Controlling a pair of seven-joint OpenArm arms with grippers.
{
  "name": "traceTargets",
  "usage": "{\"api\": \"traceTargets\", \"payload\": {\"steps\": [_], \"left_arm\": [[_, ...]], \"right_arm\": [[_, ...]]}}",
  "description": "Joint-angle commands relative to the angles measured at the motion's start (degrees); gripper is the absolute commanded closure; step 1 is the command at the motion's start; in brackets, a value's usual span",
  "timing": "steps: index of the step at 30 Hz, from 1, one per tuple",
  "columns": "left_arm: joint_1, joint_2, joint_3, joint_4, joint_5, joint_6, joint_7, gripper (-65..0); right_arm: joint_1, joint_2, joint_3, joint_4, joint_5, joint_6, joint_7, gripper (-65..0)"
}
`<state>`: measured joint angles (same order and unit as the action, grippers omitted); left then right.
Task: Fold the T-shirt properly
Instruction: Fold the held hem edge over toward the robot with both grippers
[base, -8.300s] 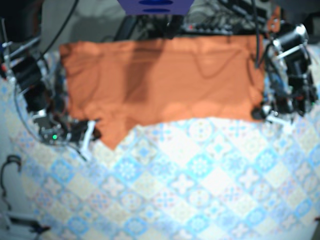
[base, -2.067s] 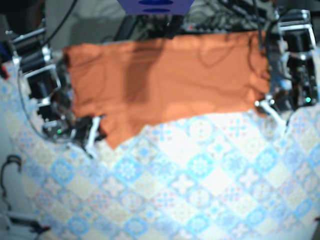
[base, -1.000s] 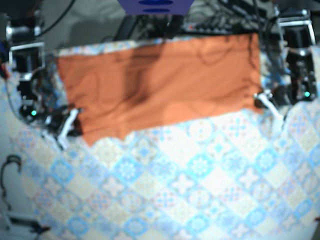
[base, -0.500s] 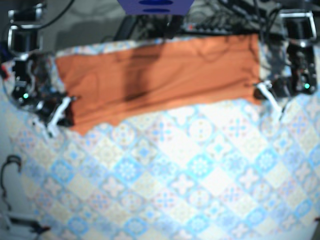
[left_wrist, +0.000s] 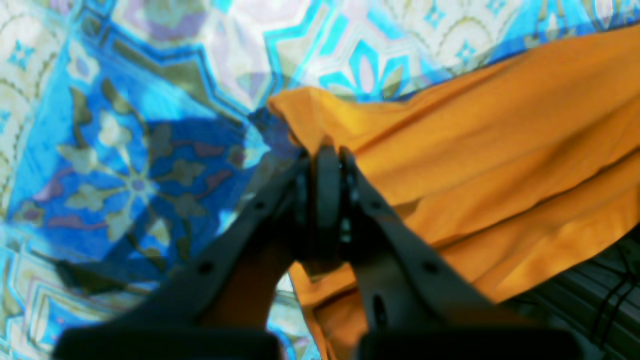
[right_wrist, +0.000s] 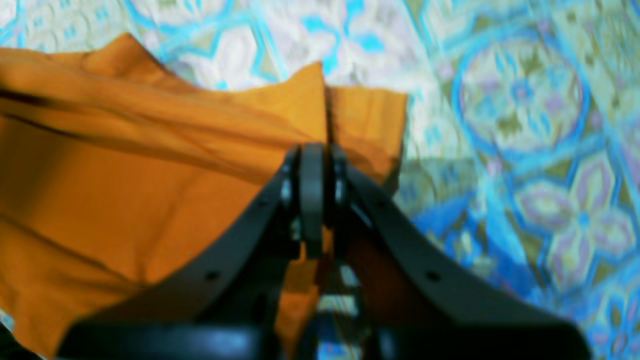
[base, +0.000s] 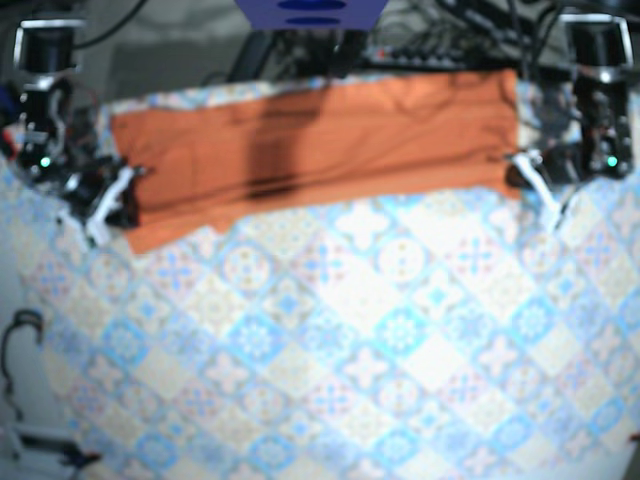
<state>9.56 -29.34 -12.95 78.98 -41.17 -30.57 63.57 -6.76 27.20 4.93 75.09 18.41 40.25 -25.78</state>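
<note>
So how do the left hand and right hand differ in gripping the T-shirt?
In the wrist views the T-shirt spreads rightward from the left hand, leftward from the right hand. From above, the right hand lies lower in frame than the left hand. Both are shut on it.

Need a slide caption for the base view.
Base view: left pincer and right pincer each clamp one end of the orange T-shirt, stretched across the far side of the patterned tablecloth.

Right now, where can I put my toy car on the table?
The patterned tablecloth on the near side of the orange T-shirt is bare. The far side is crowded: the left gripper and right gripper pinch the shirt's ends.
</note>
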Motion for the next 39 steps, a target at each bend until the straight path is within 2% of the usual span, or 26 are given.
{"api": "traceTargets", "payload": {"steps": [1, 7, 29, 33, 39], "left_arm": [[0.15, -1.29, -0.46, 0.89, -0.20, -0.25, -0.41, 0.0], [1.38, -1.29, -0.46, 0.89, -0.20, -0.25, -0.41, 0.0], [4.72, -1.29, -0.46, 2.03, -0.20, -0.25, -0.49, 0.0], [5.95, -1.29, 0.60, 2.03, -0.20, -0.25, -2.43, 0.0], [7.89, -1.38, 1.83, 2.03, -0.20, -0.25, -4.01, 0.0]], "right_arm": [[0.22, 1.24, 0.57, 1.61, 1.06, -0.25, 1.30, -0.7], [-3.21, 1.15, 3.99, 3.02, 1.06, -0.25, 1.30, -0.7], [-7.96, 0.97, 4.17, 6.80, 1.06, -0.25, 1.47, -0.7], [-8.66, 0.89, 4.17, 6.98, 1.06, -0.25, 1.47, -0.7], [-11.04, 0.80, 7.60, 7.77, 1.06, -0.25, 1.38, -0.7]]}}
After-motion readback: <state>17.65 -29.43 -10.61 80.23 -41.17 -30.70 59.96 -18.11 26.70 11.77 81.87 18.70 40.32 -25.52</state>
